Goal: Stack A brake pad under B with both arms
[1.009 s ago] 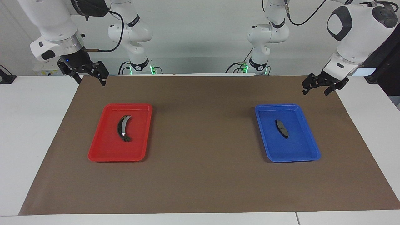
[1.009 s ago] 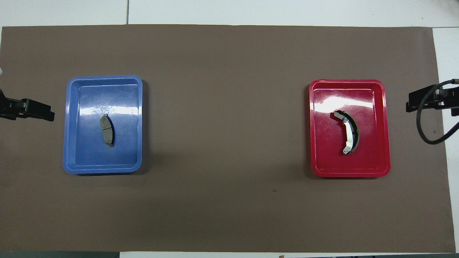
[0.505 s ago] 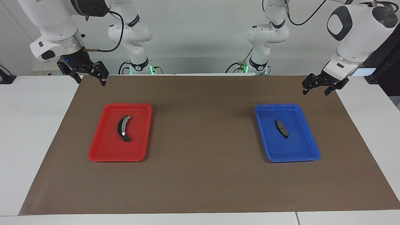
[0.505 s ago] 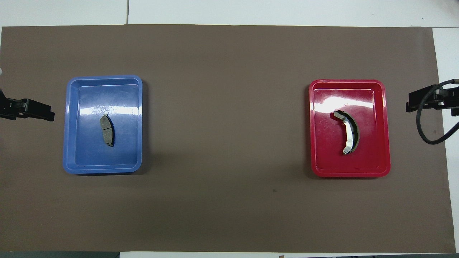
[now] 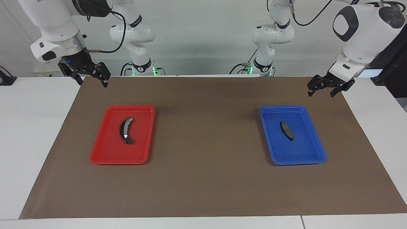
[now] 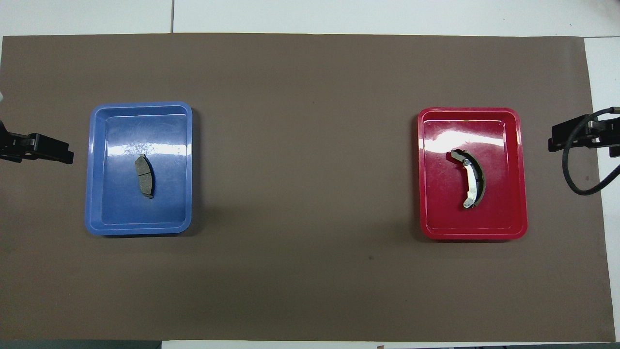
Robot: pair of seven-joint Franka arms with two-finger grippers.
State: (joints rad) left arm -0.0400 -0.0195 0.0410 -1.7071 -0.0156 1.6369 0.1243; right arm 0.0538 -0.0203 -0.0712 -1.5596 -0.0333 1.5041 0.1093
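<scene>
The small flat dark-grey brake pad A (image 5: pixel 287 131) lies in a blue tray (image 5: pixel 302 149) toward the left arm's end of the table; it also shows in the overhead view (image 6: pixel 144 176). The longer curved shoe B (image 5: pixel 125 130) with its silvery strip lies in a red tray (image 5: pixel 111 149) toward the right arm's end, also seen from overhead (image 6: pixel 472 184). My left gripper (image 5: pixel 321 93) hangs open and empty over the mat's side edge, beside the blue tray. My right gripper (image 5: pixel 92 82) hangs open and empty over the mat's other side edge, apart from the red tray.
A brown mat (image 5: pixel 206 143) covers most of the white table (image 5: pixel 35 133). The blue tray (image 6: pixel 121 208) and the red tray (image 6: pixel 499 213) sit well apart on it. A black cable (image 6: pixel 576 184) loops by the right gripper (image 6: pixel 557 138). The left gripper (image 6: pixel 53 150) shows at the mat's edge.
</scene>
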